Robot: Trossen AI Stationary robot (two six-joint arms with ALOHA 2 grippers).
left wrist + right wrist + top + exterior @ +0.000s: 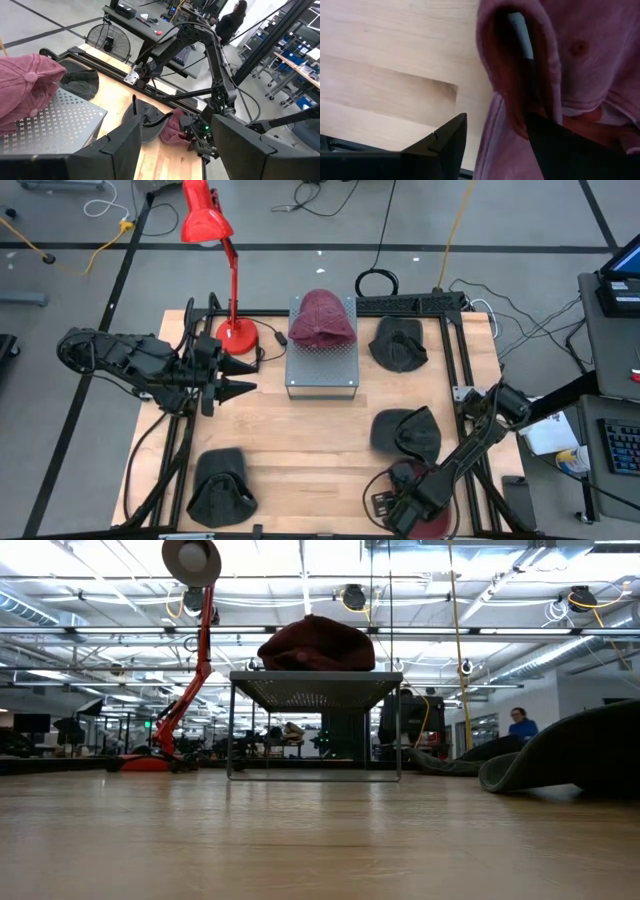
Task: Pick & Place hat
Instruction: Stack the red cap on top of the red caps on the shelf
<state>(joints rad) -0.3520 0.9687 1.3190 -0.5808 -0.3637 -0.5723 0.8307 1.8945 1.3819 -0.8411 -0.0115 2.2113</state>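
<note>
While the right gripper point(492, 135) sits at the table's near right corner, fingers apart around the red hat point(560, 60), close on the fabric before lifting.

No text, label, brand, number or sign can be read anywhere in these views (the screens and equipment in the room behind the counter are too small and blurred to make out).
</note>
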